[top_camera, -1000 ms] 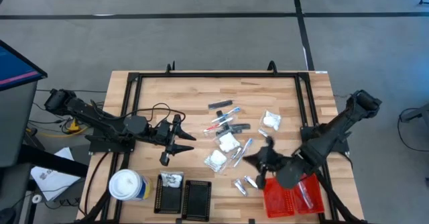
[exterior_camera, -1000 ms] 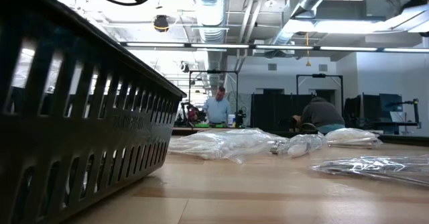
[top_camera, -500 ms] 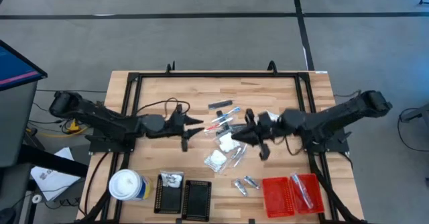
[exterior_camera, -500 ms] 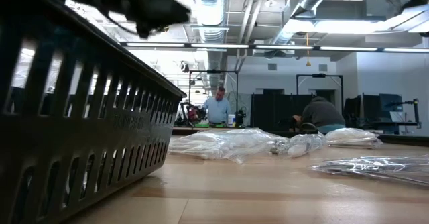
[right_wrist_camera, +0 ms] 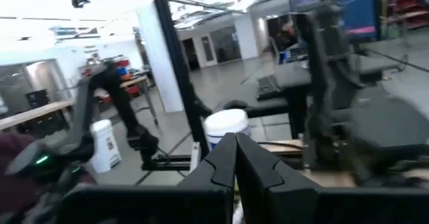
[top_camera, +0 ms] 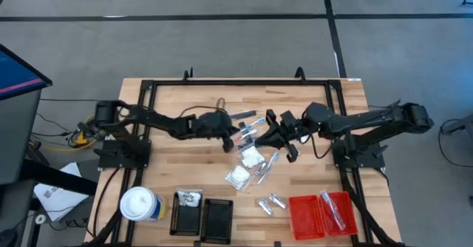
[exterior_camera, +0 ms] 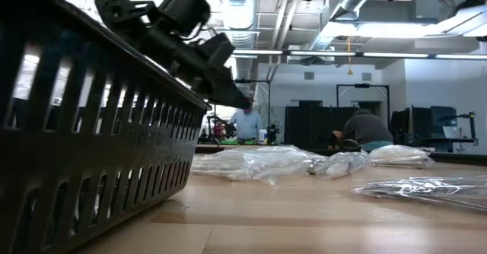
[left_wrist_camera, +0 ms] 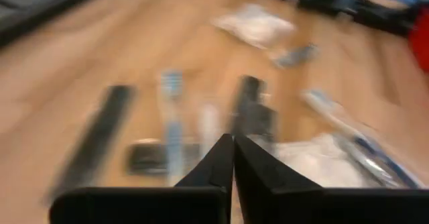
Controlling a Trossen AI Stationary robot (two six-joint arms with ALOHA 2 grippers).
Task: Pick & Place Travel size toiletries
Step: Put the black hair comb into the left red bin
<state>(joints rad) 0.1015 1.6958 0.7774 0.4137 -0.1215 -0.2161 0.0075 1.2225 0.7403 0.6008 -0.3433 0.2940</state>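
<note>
Both of your arms reach in over the middle of the table. The left gripper (top_camera: 235,137) sits at the left edge of the scattered travel-size toiletries (top_camera: 251,152), its two fingers pressed together with nothing between them, as the left wrist view shows. The right gripper (top_camera: 270,136) comes in from the other side, just beside the same cluster; its fingers (right_wrist_camera: 258,174) are also closed on nothing.

The items lie loose on the wood: dark grey bars (top_camera: 242,115) and thin sticks (top_camera: 248,126) toward the far side, white puffy packets (top_camera: 252,156) in the centre with another (top_camera: 237,176) nearer the trays, and small silvery sachets (top_camera: 270,202) close to the red tray (top_camera: 321,214). That tray already holds a clear-wrapped item on its right side. The black trays (top_camera: 202,217) and the white-topped canister (top_camera: 140,205) stand at the near left.

Expect everything here to be very light and likely to skid on the smooth board. The packets look soft and will crumple, so pinch one across its puffed middle. The sticks and bars appear stiff and narrow; take them across their width near mid-length so they don't pivot. The film wrappers look slippery. You'll need to open the fingers before descending.
</note>
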